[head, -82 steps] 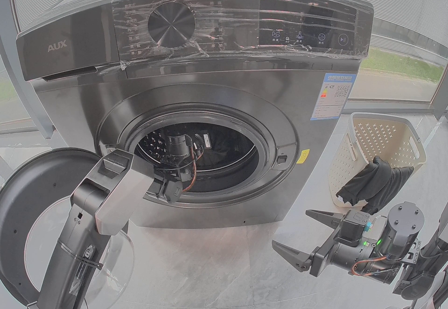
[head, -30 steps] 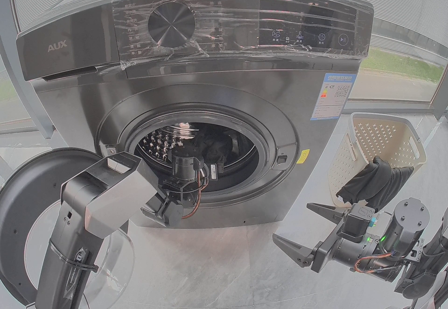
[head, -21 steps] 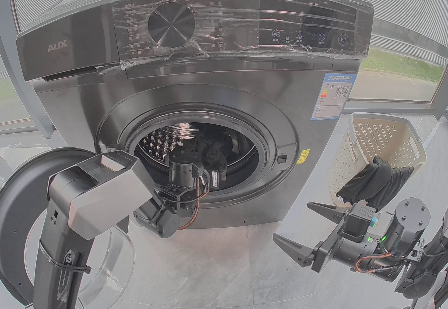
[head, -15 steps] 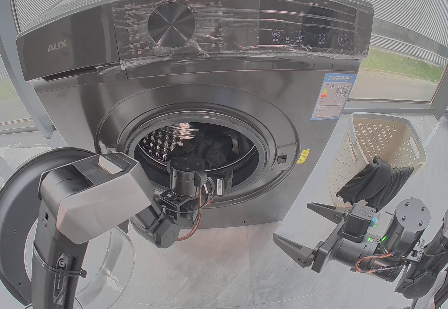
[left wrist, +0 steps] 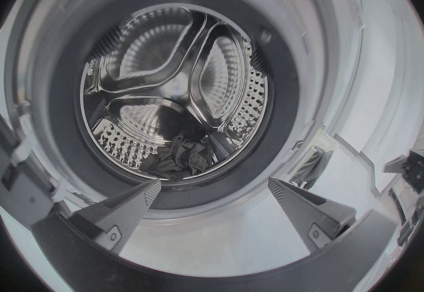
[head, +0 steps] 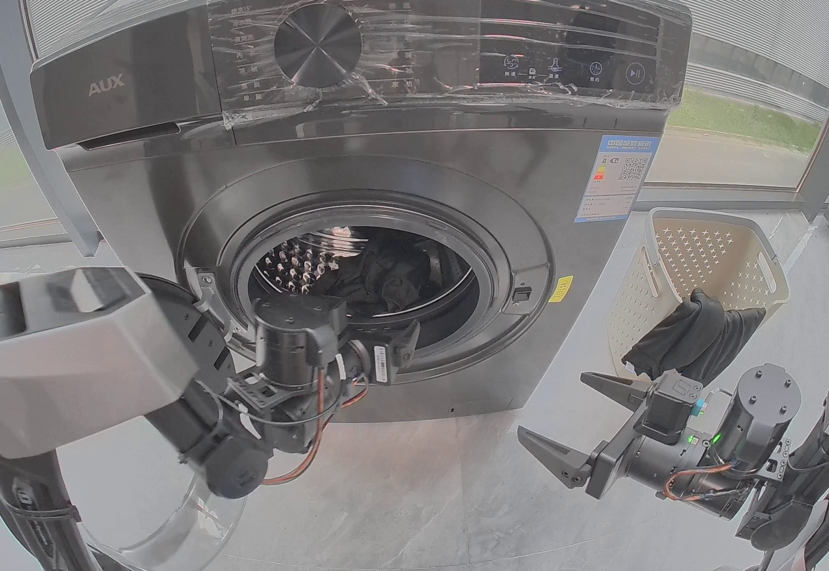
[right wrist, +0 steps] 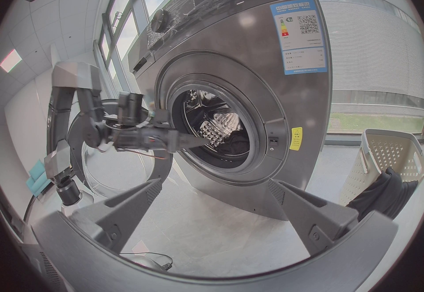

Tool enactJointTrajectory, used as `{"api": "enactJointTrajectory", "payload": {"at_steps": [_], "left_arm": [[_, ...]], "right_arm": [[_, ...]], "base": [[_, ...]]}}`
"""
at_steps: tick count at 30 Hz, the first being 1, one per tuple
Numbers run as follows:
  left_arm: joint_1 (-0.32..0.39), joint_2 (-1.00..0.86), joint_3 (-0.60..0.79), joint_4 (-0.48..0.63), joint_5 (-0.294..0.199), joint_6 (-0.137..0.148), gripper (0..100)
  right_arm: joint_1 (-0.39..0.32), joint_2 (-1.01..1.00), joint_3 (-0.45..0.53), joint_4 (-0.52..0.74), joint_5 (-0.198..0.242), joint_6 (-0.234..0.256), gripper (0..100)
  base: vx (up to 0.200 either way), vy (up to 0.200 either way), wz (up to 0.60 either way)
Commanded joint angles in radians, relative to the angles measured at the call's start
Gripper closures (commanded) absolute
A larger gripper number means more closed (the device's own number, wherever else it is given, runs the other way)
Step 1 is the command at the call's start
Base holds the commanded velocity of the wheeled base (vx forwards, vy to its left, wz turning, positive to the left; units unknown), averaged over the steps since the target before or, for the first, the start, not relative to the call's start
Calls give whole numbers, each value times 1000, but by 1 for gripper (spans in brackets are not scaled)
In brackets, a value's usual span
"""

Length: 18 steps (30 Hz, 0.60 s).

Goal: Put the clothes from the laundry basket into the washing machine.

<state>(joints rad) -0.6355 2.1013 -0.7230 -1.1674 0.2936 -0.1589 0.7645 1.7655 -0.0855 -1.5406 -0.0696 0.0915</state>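
Note:
The washing machine (head: 363, 158) stands with its round door swung open. A crumpled dark garment (head: 380, 275) (left wrist: 179, 158) lies at the bottom of the steel drum (left wrist: 176, 85). My left gripper (head: 399, 348) (left wrist: 213, 184) hangs open and empty just outside the lower rim of the opening, facing the drum. The cream laundry basket (head: 665, 253) (right wrist: 380, 147) leans to the right of the machine, with another dark garment (head: 691, 340) (right wrist: 384, 193) draped over its front rim. My right gripper (head: 557, 407) (right wrist: 213, 184) is open and empty, low above the floor, left of the basket.
The open door (right wrist: 115, 165) with its glass bowl (head: 173, 512) hangs to the left of the machine, behind my left arm. Bare grey floor (head: 432, 486) lies between the two arms. Windows stand behind the machine and the basket.
My left arm has drawn back out of the drum, and its gripper now sits outside the opening. Dark clothing now shows in the drum. The right arm has barely shifted.

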Motion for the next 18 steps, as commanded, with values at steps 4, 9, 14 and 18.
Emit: {"api": "enactJointTrajectory", "payload": {"at_steps": [4, 9, 14, 18], "left_arm": [[-15, -388, 306, -12, -2, -39, 0], [-9, -515, 393, -18, 2, -74, 0], [-15, -583, 456, -21, 9, -28, 0], [-3, -662, 493, -20, 9, 7, 0]], "right_arm": [[-74, -93, 50, 10, -4, -9, 0], [-126, -144, 86, 17, -6, 1, 0], [-195, -204, 86, 42, -18, -3, 0], [-244, -235, 86, 59, -19, -9, 0]], "base": [[0, 0, 0], [0, 0, 0], [0, 0, 0], [0, 0, 0]]}}
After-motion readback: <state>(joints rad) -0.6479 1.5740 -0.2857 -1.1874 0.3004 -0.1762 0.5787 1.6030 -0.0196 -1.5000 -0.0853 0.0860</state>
